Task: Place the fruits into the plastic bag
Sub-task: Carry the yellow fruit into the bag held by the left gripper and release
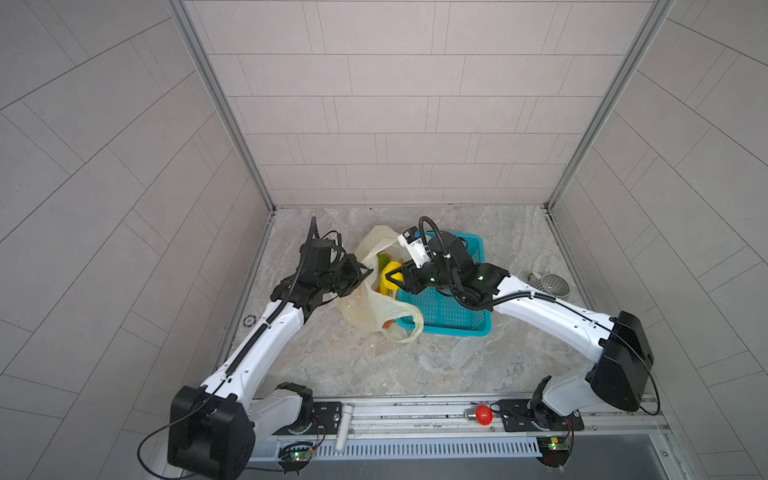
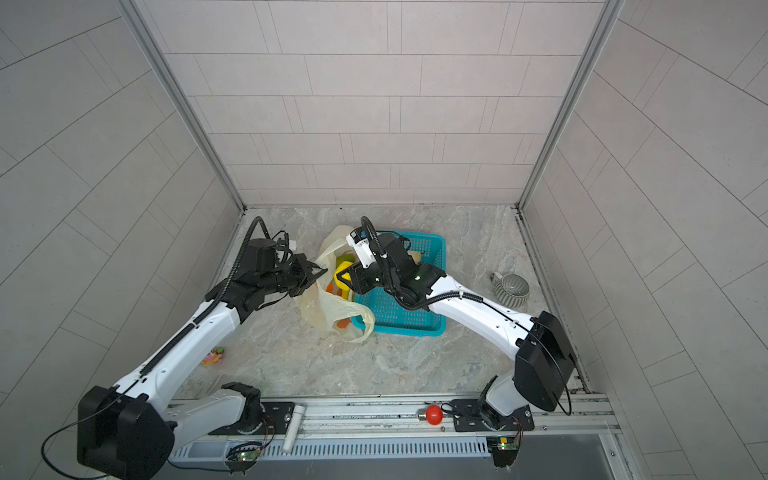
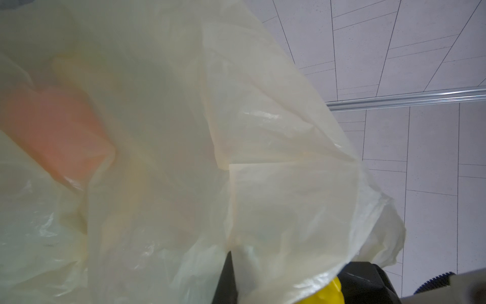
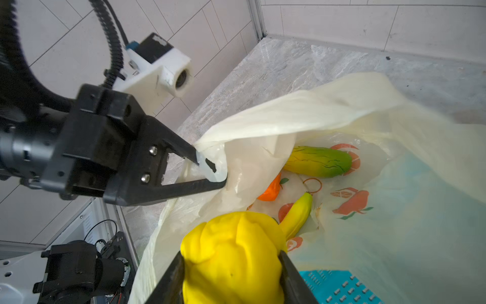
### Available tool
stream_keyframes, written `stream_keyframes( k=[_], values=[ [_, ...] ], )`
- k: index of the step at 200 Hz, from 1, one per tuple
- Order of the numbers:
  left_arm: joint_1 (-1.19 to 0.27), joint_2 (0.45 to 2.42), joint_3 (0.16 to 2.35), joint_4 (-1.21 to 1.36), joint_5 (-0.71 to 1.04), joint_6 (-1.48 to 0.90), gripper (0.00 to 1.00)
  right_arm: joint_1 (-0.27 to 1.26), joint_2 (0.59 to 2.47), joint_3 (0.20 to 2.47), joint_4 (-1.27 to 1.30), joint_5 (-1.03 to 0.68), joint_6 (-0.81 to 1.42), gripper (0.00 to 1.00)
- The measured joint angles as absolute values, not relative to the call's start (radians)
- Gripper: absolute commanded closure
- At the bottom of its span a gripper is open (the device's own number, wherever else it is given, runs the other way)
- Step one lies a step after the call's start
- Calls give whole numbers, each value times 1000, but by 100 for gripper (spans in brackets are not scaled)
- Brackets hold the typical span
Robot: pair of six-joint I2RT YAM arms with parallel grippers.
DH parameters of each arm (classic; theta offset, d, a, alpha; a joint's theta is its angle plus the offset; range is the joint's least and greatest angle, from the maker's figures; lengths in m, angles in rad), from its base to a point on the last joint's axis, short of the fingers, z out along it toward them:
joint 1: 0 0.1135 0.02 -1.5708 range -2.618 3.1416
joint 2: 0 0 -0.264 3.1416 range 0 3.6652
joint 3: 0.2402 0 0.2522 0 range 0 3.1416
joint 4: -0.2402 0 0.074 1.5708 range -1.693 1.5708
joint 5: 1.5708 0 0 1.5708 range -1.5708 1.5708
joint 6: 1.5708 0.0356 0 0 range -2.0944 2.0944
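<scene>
Plastic bag sits mid-table against the left edge of the basket. Inside it: green-yellow fruit, orange fruit, banana. Yellow fruit is over the bag mouth, clamped by right gripper. Left gripper is pressed together, pinching the bag rim. Mug is well apart on the right.

- plastic bag: translucent cream, crinkled, orange fruit prints; slumped on desk, mouth open.
- lumpy yellow fruit: clamped in right claw at the bag mouth.
- inside bag, lying loose: green-yellow oblong fruit, orange fruit, banana.
</scene>
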State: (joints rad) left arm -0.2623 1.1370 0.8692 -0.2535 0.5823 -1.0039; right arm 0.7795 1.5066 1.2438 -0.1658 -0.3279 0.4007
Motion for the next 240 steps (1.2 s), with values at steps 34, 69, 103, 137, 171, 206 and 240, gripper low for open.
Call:
stream_keyframes(
  k=[34,69,103,137,171,206,240],
  values=[
    [-262,1137,869,-284,581,-992,100,780,1566,1294,-161,-310,401,54],
    [-262,1137,869,-291,582,-987,100,780,1670,1365,-163,-260,404,54],
    [-262,1137,869,-290,581,-986,100,767,1773,1421,-165,-215,421,49],
    [-262,1137,869,-290,582,-986,100,742,1827,1433,-168,-197,450,40],
    [-262,1137,869,-289,582,-986,100,716,1840,1432,-179,-194,475,31],
    [-262,1137,869,-283,582,-986,100,701,1839,1432,-187,-207,473,31],
    [-262,1137,869,-282,582,-986,100,697,1809,1432,-206,-312,447,34]
  ],
)
